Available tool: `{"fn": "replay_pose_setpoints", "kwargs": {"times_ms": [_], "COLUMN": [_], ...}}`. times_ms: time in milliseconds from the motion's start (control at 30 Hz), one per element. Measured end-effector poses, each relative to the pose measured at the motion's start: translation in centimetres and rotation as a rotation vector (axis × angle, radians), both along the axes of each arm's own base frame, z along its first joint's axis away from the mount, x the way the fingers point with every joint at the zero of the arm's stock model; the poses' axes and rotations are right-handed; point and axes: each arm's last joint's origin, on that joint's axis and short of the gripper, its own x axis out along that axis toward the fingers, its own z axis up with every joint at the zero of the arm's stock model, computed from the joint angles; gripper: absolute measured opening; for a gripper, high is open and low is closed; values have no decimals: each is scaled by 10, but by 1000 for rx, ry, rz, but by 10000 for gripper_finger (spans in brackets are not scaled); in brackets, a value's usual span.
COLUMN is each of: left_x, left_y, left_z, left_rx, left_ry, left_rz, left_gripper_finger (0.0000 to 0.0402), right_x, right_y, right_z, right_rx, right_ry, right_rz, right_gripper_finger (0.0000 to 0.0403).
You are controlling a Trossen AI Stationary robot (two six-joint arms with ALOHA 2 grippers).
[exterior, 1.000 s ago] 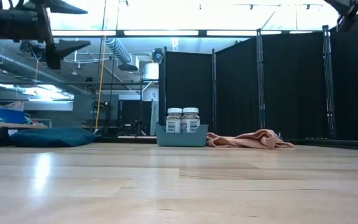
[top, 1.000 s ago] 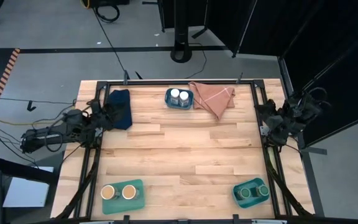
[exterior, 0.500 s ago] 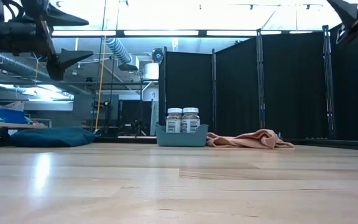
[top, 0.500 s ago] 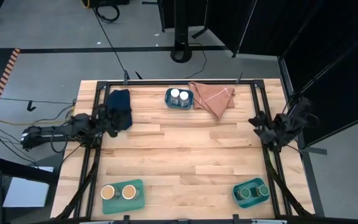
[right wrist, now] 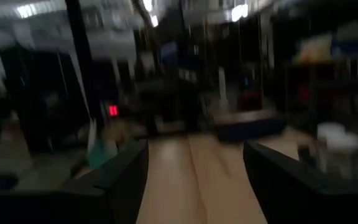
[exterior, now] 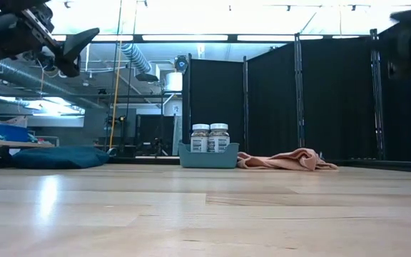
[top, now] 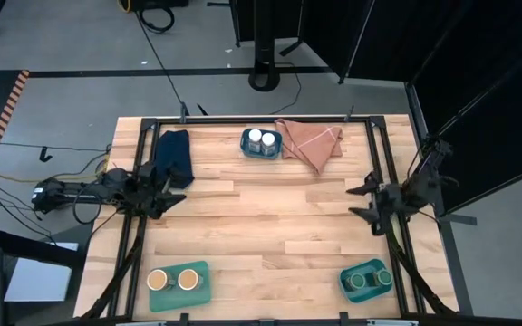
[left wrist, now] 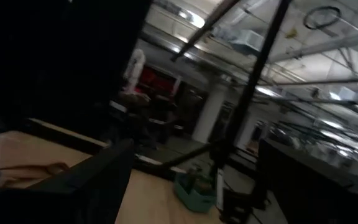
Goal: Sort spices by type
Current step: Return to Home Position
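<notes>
Left gripper (top: 172,190), fingers spread wide and empty, hangs above the table's 9 o'clock edge. Right gripper (top: 357,201), less wide, is at 3 o'clock. From overhead, white-lidded jars (top: 256,138) sit in a blue tray (top: 245,149) at 12, tan-lidded jars (top: 159,280) in a green tray (top: 202,290) at 7, and green-lidded jars (top: 360,282) in a teal tray (top: 343,276) at 5. The level view catches only the white pair.

Our left arm (top: 89,191) stretches out nearly level, pointing inward toward the middle, and our left gripper (top: 178,187) at its end has its two fingers spread wide. Our right arm (top: 421,179) is folded more tightly on the opposite side. Our right gripper (top: 353,202) also faces inward, its fingers likewise apart.
</notes>
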Motion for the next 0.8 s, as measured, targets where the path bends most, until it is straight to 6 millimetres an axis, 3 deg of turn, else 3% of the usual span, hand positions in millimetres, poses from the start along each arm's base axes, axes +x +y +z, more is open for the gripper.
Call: {"fn": "replay_pose_setpoints", "kwargs": {"times_ms": [100, 333, 433, 567, 667, 800], "left_x": [1, 1, 0, -1, -4, -5], "left_y": [-1, -1, -1, -4, -7, -9], "left_z": [-2, -2, -1, 2, 5, 7], "left_rx": [7, 2, -3, 152, 239, 252], "left_ry": [23, 22, 15, -38, -95, -116], "left_rz": [-27, -22, -30, -111, -183, -236], "left_gripper_finger": [351, 351, 351, 351, 351, 351], "right_x": [2, 6, 8, 7, 6, 7], "right_y": [0, -1, 2, 8, 11, 11], "right_z": [-14, -17, -15, -5, -2, -15], "right_rx": [8, -21, 54, 95, -40, -230], "right_ry": [100, 135, 116, 25, -27, 70], "right_rz": [-20, -89, 57, 374, 467, 448], "right_gripper_finger": [266, 267, 268, 265, 265, 268]}}
